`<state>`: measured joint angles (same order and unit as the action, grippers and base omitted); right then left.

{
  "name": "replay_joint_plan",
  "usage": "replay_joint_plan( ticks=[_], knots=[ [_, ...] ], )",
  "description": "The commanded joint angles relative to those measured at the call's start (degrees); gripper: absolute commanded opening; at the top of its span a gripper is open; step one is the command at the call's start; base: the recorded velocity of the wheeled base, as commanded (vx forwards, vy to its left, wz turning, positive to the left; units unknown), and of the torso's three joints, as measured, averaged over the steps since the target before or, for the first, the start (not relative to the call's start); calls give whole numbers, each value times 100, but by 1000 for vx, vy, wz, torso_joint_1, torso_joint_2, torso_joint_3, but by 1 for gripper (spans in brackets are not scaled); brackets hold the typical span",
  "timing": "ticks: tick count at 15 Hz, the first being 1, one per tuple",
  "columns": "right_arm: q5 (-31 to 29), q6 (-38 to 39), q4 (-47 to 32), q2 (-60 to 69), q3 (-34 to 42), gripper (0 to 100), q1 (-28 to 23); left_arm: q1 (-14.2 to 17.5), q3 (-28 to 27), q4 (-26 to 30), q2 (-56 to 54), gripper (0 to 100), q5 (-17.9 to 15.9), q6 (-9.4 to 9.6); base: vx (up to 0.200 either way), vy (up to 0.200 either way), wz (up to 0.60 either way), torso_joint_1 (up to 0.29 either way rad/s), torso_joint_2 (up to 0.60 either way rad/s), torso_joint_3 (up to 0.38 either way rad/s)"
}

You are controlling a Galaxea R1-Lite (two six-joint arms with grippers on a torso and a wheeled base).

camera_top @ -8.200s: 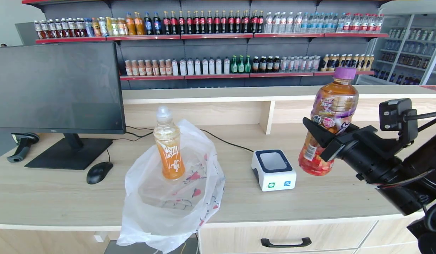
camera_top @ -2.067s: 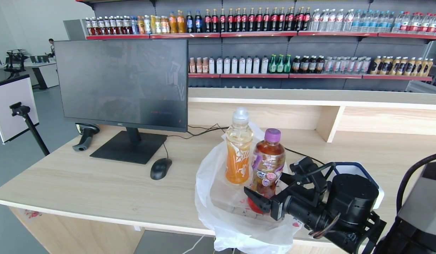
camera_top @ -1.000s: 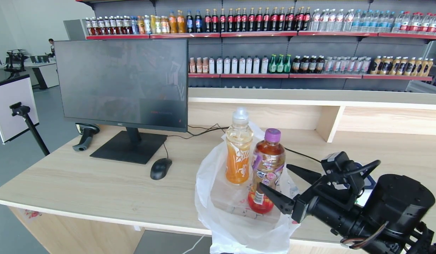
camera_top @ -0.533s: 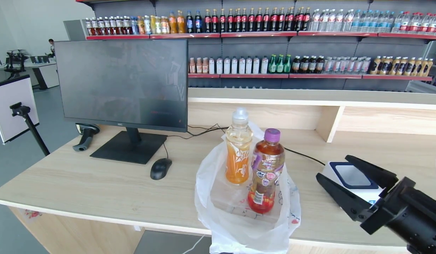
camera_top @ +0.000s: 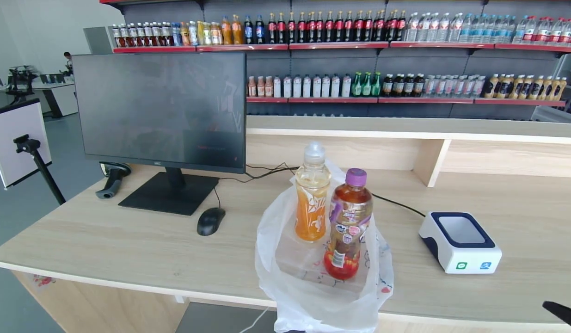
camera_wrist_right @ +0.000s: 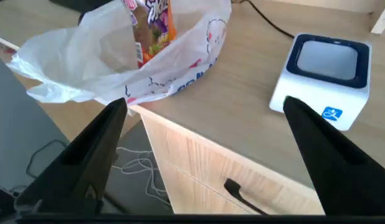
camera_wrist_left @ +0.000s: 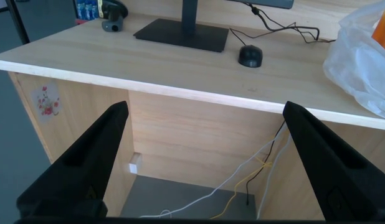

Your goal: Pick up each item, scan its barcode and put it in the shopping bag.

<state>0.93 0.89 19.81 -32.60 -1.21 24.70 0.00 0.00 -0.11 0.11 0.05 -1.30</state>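
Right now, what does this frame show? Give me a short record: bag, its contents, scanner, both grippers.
bag: white plastic shopping bag, open, draped over the wooden counter front edge
in bag: orange bottle with white cap; reddish-brown bottle with purple cap; both upright
scanner: white box scanner with dark blue rim, on the bag's right, apart from it
left gripper: open, empty
right gripper: open, empty

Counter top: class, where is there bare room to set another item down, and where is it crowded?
Bare wood lies on the counter in front of the monitor stand and mouse, left of the shopping bag, and again behind the scanner. Crowded: the bag, holding two bottles, and the narrower strip between bag and scanner.
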Motion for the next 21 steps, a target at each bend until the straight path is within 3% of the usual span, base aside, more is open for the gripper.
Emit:
replay_joint_plan(
  ticks=[1, 5, 7, 11, 13, 16, 18, 19, 21],
  knots=[
    [-57, -555, -2807, 2741, -415, 100, -53, 0, 0, -7, -2, 100, 4, -1, 0, 0, 0, 0, 0, 0],
    [-137, -230, -2807, 2539, -407, 100, -114, 0, 0, -7, -2, 100, 4, -1, 0, 0, 0, 0, 0, 0],
    [-356, -265, -2807, 2539, -415, 100, -378, 0, 0, 2, -2, 100, 4, -1, 0, 0, 0, 0, 0, 0],
    [-400, -230, -2807, 2214, -415, 100, -1283, 0, 0, -7, -2, 100, 4, -1, 0, 0, 0, 0, 0, 0],
    [-427, -353, -2807, 1915, -424, 100, -2109, 0, 0, -7, -2, 100, 4, 7, 0, 0, 0, 0, 0, 0],
    [-374, -80, -2807, 2478, -415, 100, -3155, 0, 0, -7, -2, 100, 4, -1, 0, 0, 0, 0, 0, 0],
    [-312, -63, -2649, 2724, -301, 100, -3155, 0, 0, 2, -2, 100, 4, -1, 0, 0, 0, 0, 0, 0],
    [-295, -98, -1999, 2724, 24, 100, -3155, 0, 0, 2, -2, 100, 4, 7, 0, 0, 0, 0, 0, 0],
    [171, -159, -1603, 2724, 103, 100, -3155, 0, 0, 2, -2, 100, 4, -1, 0, 0, 0, 0, 0, 0]
  ],
)
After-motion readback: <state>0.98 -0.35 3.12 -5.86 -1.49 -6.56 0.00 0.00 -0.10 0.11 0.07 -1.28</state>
